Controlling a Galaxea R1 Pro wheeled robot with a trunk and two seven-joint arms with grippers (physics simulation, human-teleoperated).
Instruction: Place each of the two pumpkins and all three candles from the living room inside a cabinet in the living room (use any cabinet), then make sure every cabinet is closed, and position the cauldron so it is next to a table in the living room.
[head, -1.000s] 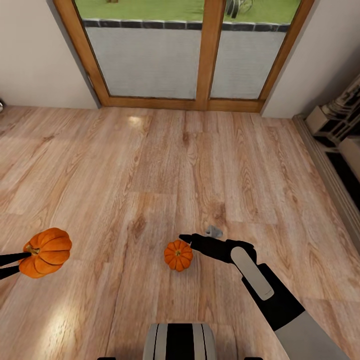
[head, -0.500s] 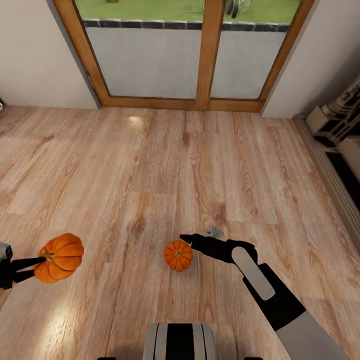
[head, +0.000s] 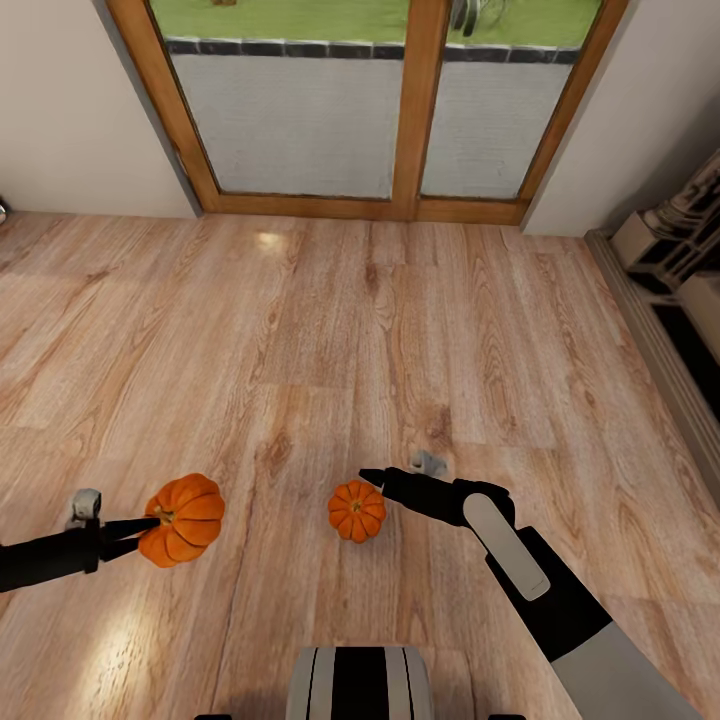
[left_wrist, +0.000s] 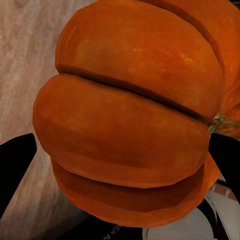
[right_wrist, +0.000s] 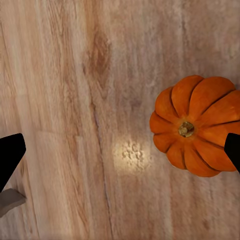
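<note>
One pumpkin hangs off the floor in the left tool, whose two dark fingers are clenched on it near the stem; up close, the left wrist view shows its ribbed orange side bulging between the finger tips. The second pumpkin sits on the wooden floor in front of the robot, stem up. The right tool hovers just beside it, touching nothing; in the right wrist view its fingers stand wide apart, released, with this pumpkin near one of them and bare boards between. The two pumpkins are well apart, level with each other across the floor. Beyond them a wood-framed glass door fills the far wall, with grass outside. Dark shelving runs along the right-hand wall
</note>
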